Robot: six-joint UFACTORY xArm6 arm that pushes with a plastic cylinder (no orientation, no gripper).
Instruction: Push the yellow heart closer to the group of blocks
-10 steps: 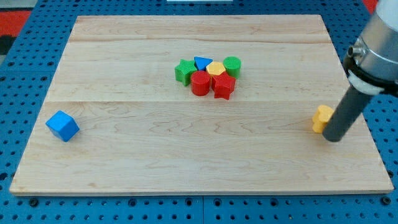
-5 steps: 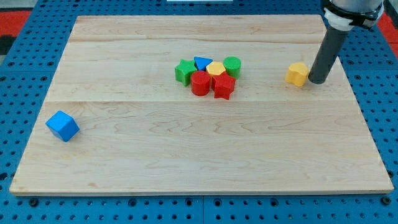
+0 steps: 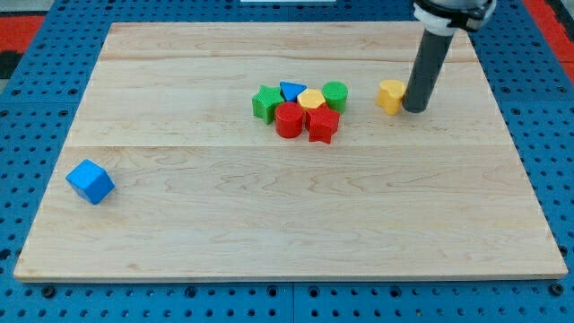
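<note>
The yellow heart [image 3: 390,95] lies on the wooden board right of the group, a short gap from the green cylinder [image 3: 334,93]. My tip [image 3: 414,109] touches the heart's right side. The group sits at the board's upper middle: a green star [image 3: 265,102], a blue triangle [image 3: 291,91], a yellow hexagon [image 3: 312,100], a red cylinder [image 3: 289,119] and a red star [image 3: 323,125].
A blue cube [image 3: 90,181] lies alone near the board's left edge, low in the view. The wooden board [image 3: 287,224] rests on a blue pegboard table. The arm's body enters from the view's top right.
My tip has pushed the yellow heart from the board's right edge up and to the left, to just right of the group. The other blocks have not moved.
</note>
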